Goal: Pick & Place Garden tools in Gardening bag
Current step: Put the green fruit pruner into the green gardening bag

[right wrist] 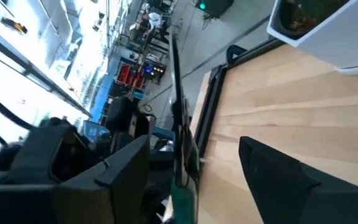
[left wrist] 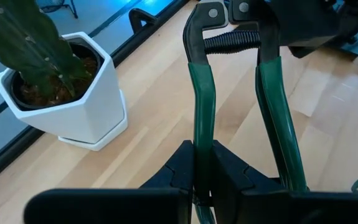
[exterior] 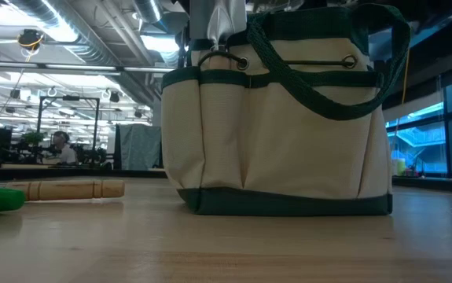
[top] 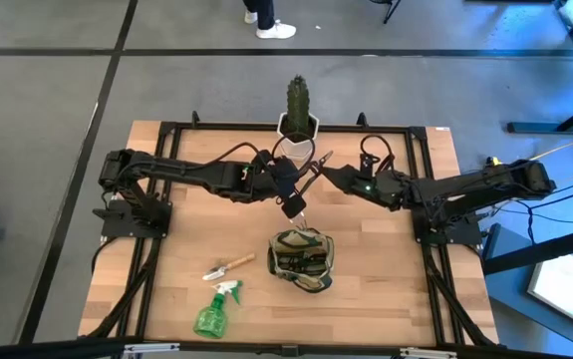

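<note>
My left gripper is shut on the green-handled pruning shears, above the table's middle, just beyond the tan and green gardening bag. The shears reach toward my right gripper, which is open; its fingers stand on either side of the shears, and I cannot tell whether they touch. A wooden-handled trowel and the green spray bottle lie flat on the table left of the bag. A silver metal piece sticks up out of the bag. My left gripper pinches one green handle of the shears between its two fingers, near that handle's free end. The fingers lie across the handle. The other handle stands free beside it, with the spring between them. The shears are lifted clear of the table.
A cactus in a white pot stands at the middle of the table's far edge, close behind both grippers. The bag stands upright on its base. A person's feet show on the floor beyond the table.
</note>
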Available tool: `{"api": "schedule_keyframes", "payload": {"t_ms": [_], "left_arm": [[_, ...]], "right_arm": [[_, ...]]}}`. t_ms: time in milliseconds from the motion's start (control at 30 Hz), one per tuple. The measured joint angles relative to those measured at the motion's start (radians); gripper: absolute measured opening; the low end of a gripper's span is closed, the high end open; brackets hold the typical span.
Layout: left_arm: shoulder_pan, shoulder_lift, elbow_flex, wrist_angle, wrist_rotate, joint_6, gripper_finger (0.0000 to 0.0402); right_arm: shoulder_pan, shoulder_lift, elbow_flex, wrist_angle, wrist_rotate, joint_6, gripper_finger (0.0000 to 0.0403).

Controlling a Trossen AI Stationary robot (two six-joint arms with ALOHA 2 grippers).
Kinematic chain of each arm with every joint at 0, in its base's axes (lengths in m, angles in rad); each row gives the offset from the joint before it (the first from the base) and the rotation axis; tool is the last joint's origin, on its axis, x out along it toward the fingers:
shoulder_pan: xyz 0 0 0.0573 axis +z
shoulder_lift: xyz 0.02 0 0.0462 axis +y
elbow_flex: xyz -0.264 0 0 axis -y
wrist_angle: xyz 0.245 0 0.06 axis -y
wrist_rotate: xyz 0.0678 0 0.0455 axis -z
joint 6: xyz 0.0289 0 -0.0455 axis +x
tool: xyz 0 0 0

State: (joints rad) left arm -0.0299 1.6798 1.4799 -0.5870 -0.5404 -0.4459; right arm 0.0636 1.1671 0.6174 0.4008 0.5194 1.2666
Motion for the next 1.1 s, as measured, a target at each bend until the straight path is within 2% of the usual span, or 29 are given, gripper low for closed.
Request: {"api": "schedule_keyframes", "payload": {"t_ms": [400,767,1100], "left_arm": [[0.020,0.000,0.000,0.004,-0.006,0.000,0.0020],[0.021,0.000,0.000,0.039,0.013,0.026,0.0020],[0.019,0.000,0.000,0.038,0.016,0.038,0.0020]], "right_arm": [[-0.024,0.013,0.000,0.035,-0.059,0.002,0.0206],[-0.040,0.063,0.001,0.148,-0.085,-0.043,0.0208],[-0.044,0.069,0.043,0.089,-0.087,-0.054,0.0203]]}}
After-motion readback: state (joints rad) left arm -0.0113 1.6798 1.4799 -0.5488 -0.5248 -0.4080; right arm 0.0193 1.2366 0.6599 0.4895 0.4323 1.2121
